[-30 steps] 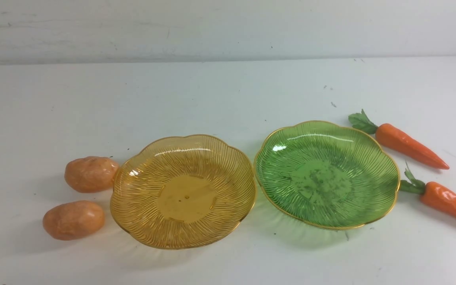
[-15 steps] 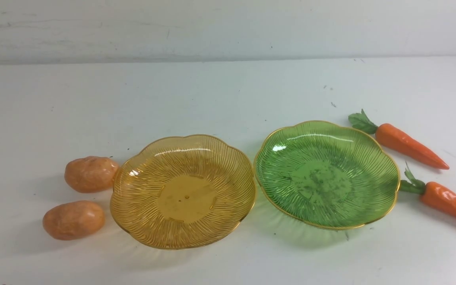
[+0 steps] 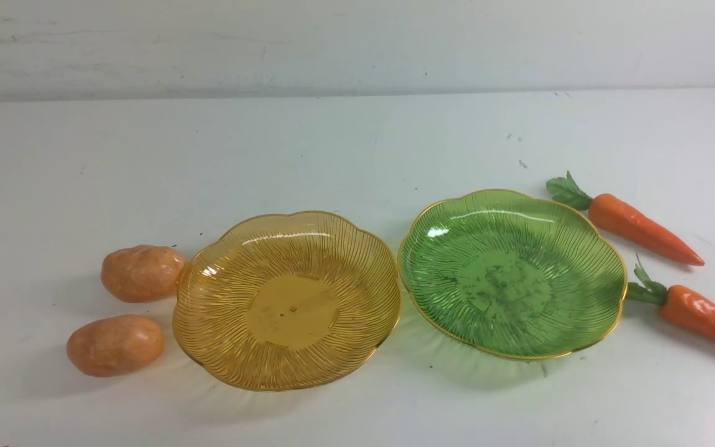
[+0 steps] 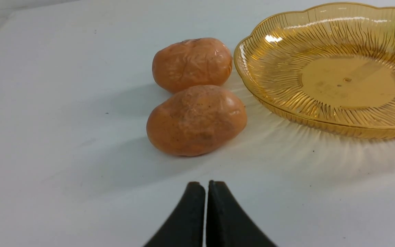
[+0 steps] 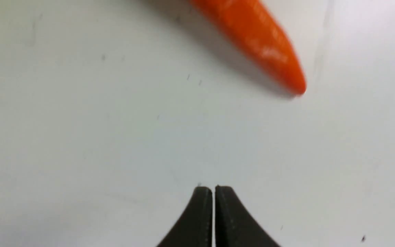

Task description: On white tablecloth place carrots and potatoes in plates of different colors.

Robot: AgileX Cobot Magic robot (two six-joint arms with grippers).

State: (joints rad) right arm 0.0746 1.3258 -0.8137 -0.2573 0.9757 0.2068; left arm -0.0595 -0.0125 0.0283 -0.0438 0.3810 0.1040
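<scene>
Our right claw (image 5: 213,189) is pinched shut and empty. It is the nearer one to the glossy orange tapered toy carrot (image 3: 696,313), whose long axis slants ahead, pointed tip toward the claw.

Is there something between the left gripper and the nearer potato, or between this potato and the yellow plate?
Nothing visible. Only bare tablecloth lies between the shut left gripper and the nearer potato, and between that potato and the yellow plate. The other potato lies beyond it, off both paths.
</scene>
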